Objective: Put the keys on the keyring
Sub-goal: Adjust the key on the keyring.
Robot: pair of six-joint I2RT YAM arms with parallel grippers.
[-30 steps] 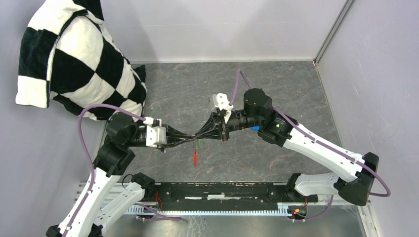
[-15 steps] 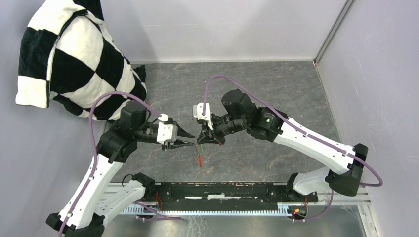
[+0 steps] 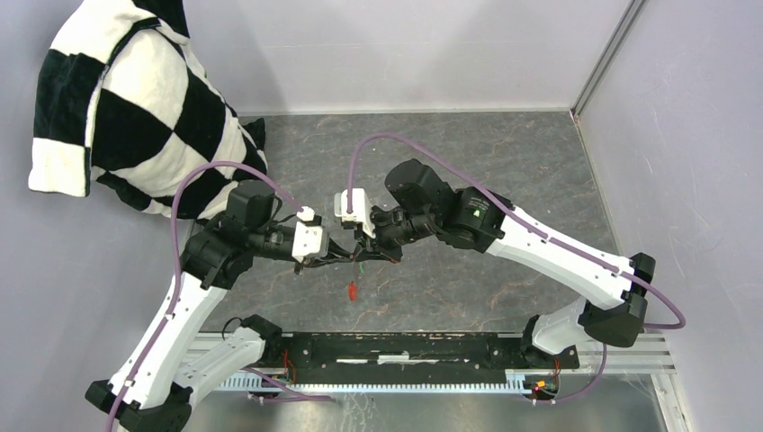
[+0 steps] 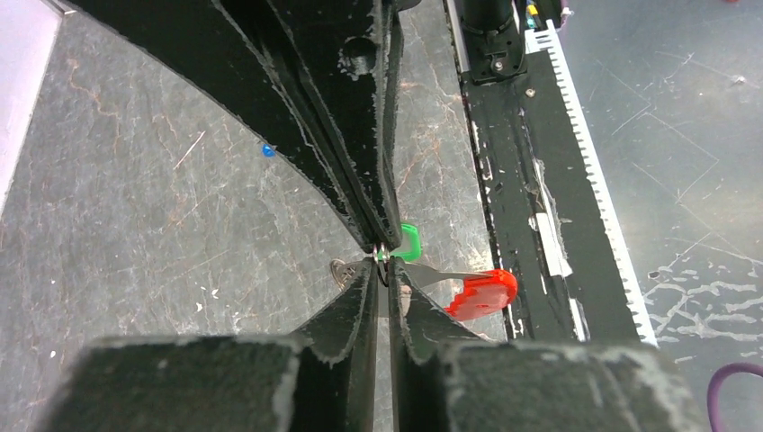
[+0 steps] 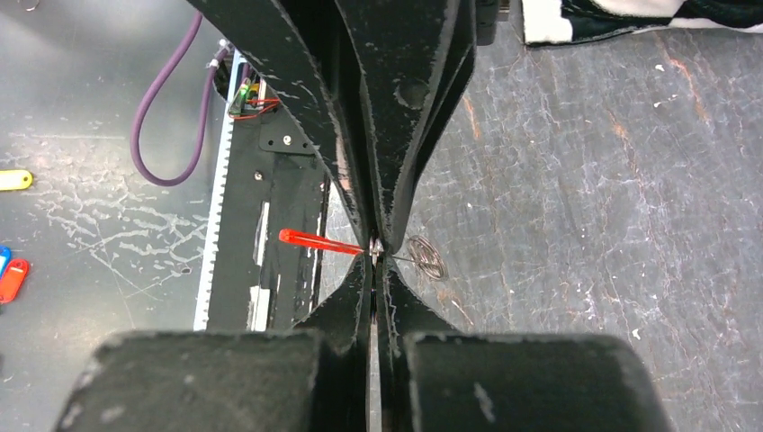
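Observation:
My two grippers meet tip to tip above the middle of the mat. The left gripper [image 3: 345,257] [image 4: 382,270] is shut on the thin metal keyring [image 4: 383,261]. The red tag [image 3: 352,290] [image 4: 483,292] [image 5: 317,240] hangs from that ring. The right gripper [image 3: 362,254] [image 5: 375,261] is shut, and the green key [image 4: 409,243] sticks its head out beside those fingertips. A small grey wire coil [image 5: 427,257] [image 4: 342,270] dangles on the other side. The blue key [image 4: 266,151] lies on the mat further off, and the right arm hides it in the top view.
A black-and-white checked cushion [image 3: 135,108] leans in the far left corner. The black base rail [image 3: 405,346] runs along the near edge. Purple cables [image 3: 193,184] arch over both arms. Small coloured tags [image 5: 11,279] lie on the metal surface beyond the rail.
Both arms have come down a little with the ring, tag and green key. The left gripper opened, then closed again on the ring. The right stayed shut throughout.

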